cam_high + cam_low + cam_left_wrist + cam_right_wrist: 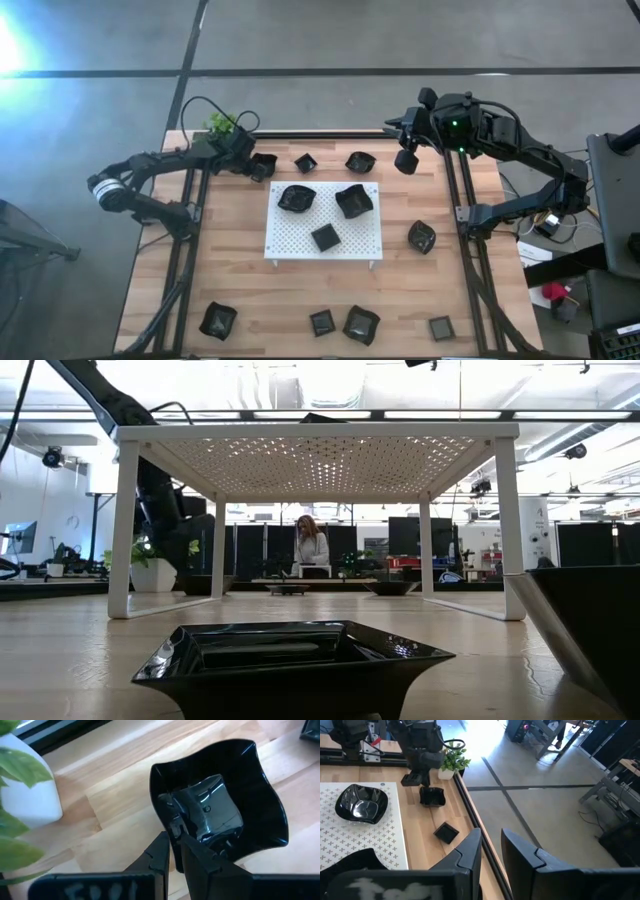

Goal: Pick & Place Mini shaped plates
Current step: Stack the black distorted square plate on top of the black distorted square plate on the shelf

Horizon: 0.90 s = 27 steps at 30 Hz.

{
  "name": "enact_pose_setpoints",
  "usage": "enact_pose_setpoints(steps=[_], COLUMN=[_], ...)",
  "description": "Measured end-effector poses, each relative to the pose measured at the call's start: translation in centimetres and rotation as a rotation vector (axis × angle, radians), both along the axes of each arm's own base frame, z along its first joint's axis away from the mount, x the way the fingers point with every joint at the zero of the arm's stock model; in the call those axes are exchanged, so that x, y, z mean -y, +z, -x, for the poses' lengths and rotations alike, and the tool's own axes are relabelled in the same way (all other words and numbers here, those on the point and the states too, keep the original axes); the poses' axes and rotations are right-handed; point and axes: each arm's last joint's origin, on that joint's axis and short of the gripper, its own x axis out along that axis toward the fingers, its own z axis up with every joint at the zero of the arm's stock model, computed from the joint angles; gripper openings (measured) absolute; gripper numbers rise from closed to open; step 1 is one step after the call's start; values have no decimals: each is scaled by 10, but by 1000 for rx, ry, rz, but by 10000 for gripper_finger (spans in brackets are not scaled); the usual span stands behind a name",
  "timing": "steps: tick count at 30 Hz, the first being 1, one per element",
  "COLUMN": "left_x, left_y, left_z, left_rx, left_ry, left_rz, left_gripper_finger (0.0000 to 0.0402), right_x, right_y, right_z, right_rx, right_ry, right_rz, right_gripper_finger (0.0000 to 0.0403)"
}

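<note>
The mini shaped plates are small glossy black dishes. Three lie on the white perforated board (300, 235), and several more lie around it on the wooden table. My left gripper (172, 851) is at the far left part of the table, slightly open at a wavy-edged plate (235, 805) next to the plant pot (27, 795). My right gripper (491, 849) hangs open by a narrow gap, holding nothing, above the table's far right part (405, 160). My left gripper straddles the wavy-edged plate's rim (170, 827) on its side nearest the gripper, one finger (200, 857) inside the bowl and one (159, 855) outside. The fingers come slanting down from the table's left. The plate (431, 797) appears to sit flat on the wood.
Two plates (305, 162) (360, 161) lie along the far edge and one (421, 237) lies right of the board. Several sit along the near edge, one (290, 660) close before the low camera. The board stands raised on white legs (120, 530). The green plant (222, 124) is at the far left corner.
</note>
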Motion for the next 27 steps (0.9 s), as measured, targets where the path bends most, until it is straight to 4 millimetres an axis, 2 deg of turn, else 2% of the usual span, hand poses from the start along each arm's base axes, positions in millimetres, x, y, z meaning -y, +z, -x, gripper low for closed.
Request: enact_pose_setpoints(steps=[7,27], left_x=[3,2], left_y=[-9,-11], left_z=[3,2], left_rx=[5,44], left_ry=[16,43], left_rz=[9,-7], left_gripper_finger=[44,44], right_x=[0,0], right_y=[0,0], right_z=[0,0], right_rx=[1,2], right_ry=[0,2], right_rz=[0,2], right_gripper_finger=[72,72])
